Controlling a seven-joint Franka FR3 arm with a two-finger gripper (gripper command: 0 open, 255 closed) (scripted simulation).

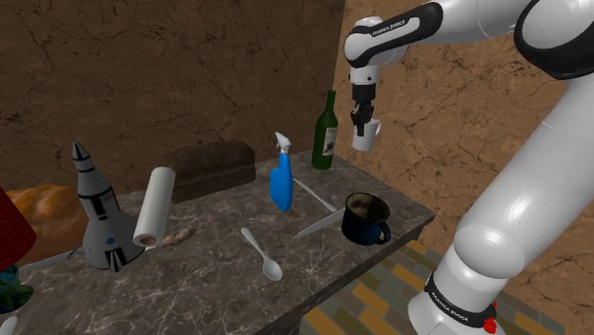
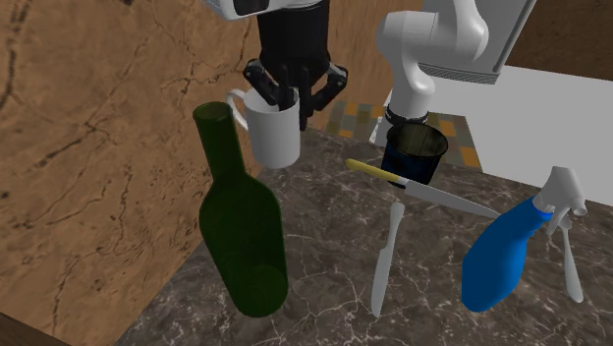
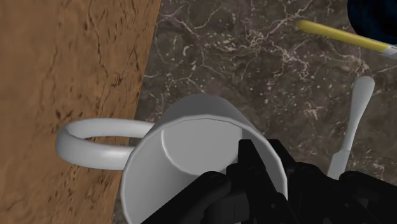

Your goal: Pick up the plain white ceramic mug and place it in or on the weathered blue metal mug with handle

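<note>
Gripping the white mug (image 1: 365,139) by its rim, my hand (image 1: 363,123) hangs high, right of centre; I should carry it level over the blue mug (image 1: 366,220) on the bench (image 1: 195,285) below, then lower gently.

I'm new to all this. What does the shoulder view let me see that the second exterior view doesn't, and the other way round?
Shoulder view: a toy rocket, a white paper roll and a dark rounded box farther along the table, outside the other camera's frame.
Second exterior view: the yellow handle of the knife, and the loop handle of the white mug.
Both: the gripper holding the white mug in the air, the green bottle, the blue spray bottle, the dark blue mug and the marble table.
</note>
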